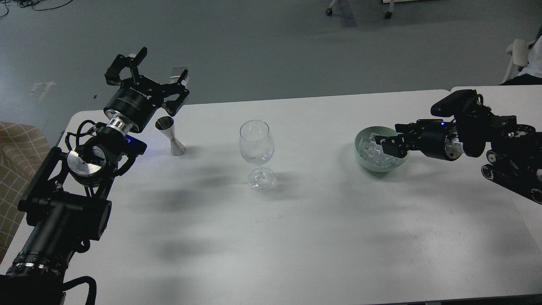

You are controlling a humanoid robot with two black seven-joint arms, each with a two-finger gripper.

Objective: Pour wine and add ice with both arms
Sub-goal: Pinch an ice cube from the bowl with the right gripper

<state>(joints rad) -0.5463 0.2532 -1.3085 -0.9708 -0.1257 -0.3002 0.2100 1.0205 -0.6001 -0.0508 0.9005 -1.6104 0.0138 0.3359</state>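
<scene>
A clear wine glass (257, 146) stands upright mid-table, with a faint trace of clear wine (256, 159) at the bottom of its bowl. A steel jigger (170, 136) stands left of it. My left gripper (153, 71) is open and empty, held high above the table near the jigger. A pale green bowl (372, 166) at the right holds a heap of clear ice (367, 148). My right gripper (385, 144) reaches in over the bowl's right rim, its fingers slightly apart and down at the ice; I see no cube held.
Everything stands on a white table (296, 237); its far edge runs just behind the jigger and bowl. A second white surface (499, 90) adjoins at the far right. A tan checked cushion (17, 144) sits beside the left edge, and a white chair (518, 55) at the upper right.
</scene>
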